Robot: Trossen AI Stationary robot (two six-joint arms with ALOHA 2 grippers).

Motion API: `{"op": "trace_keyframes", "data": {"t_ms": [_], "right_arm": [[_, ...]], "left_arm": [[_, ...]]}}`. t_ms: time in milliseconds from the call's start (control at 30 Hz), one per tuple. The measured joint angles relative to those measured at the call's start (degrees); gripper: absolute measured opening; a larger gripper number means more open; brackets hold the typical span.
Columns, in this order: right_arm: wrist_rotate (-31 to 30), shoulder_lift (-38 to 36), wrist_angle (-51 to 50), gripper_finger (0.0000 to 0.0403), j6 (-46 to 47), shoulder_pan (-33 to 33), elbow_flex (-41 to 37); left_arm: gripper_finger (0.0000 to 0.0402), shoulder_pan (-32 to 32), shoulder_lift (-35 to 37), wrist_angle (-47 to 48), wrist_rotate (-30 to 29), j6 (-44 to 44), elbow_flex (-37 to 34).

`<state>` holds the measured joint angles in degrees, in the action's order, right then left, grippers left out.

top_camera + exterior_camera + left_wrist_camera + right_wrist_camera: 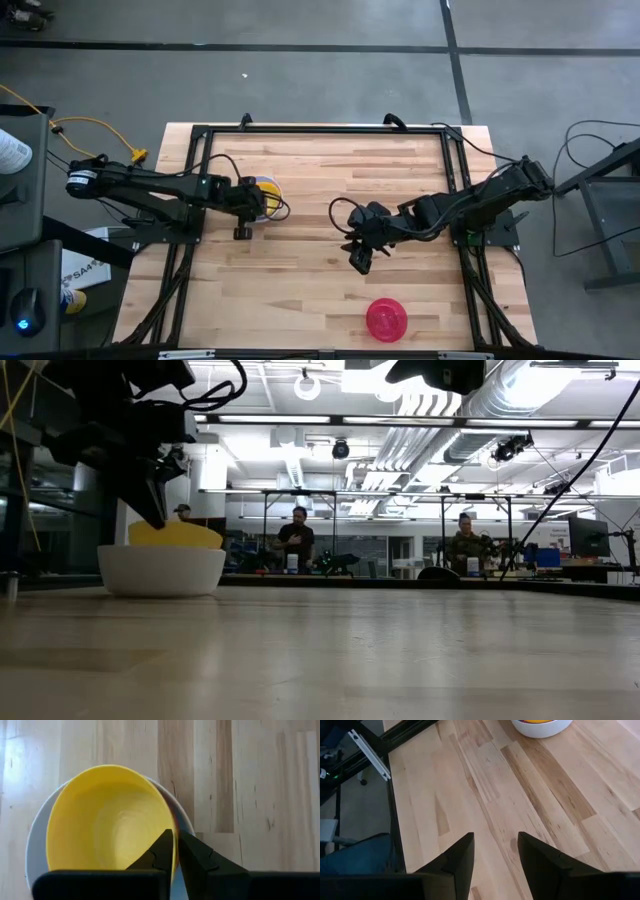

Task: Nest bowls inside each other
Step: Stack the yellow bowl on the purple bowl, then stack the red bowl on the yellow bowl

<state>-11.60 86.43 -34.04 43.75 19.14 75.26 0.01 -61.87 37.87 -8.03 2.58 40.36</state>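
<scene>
Pale wooden planks make up the table [300, 290], framed by black rails and standing on a grey concrete floor. At the left of the high view, the left arm reaches in from the frame's edge, and the left gripper [175, 851] sits at the stack of bowls left of centre. There the yellow bowl [107, 817] lies tilted inside the white bowl [160, 570], with a thin reddish edge showing between the two on one side. The left gripper's two dark fingers pinch the yellow bowl's rim, one inside and one outside, with only a narrow slit between them. Right of centre in the high view, the right gripper [495, 851] hovers over bare wood, its fingers spread apart and holding nothing. Lower right of centre, near the table's bottom edge, the red-pink bowl [386, 318] rests alone, well apart from both grippers. Across the low view's background, three people stand in the room behind the table.
</scene>
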Motion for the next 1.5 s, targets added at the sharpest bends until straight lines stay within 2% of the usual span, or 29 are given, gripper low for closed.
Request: {"op": "trace_keyframes", "data": {"t_ms": [367, 567, 967, 1233, 1500], "right_arm": [[0.1, 0.0, 0.0, 0.0145, 0.0, 0.0, 0.0], [0.1, 0.0, 0.0, 0.0145, 0.2, 0.0, 0.0], [0.2, 0.0, 0.5, 0.0145, 1.0, 0.8, 0.0], [0.2, 0.0, 0.5, 0.0145, 1.7, 0.7, 0.0], [0.2, 0.0, 0.5, 0.0145, 1.7, 0.7, 0.0]], "left_arm": [[0.0072, 0.0, 0.0, 0.0, 1.1, -2.1, 0.0], [0.0074, 0.0, -0.1, -0.4, 4.8, -3.1, 0.0], [0.0074, 0.0, -0.3, -2.1, 4.6, -3.8, -4.3], [0.0074, 0.0, -0.3, -2.6, 4.5, 1.9, 0.9], [0.0074, 0.0, -0.3, -2.5, 4.9, 1.5, 2.8]]}}
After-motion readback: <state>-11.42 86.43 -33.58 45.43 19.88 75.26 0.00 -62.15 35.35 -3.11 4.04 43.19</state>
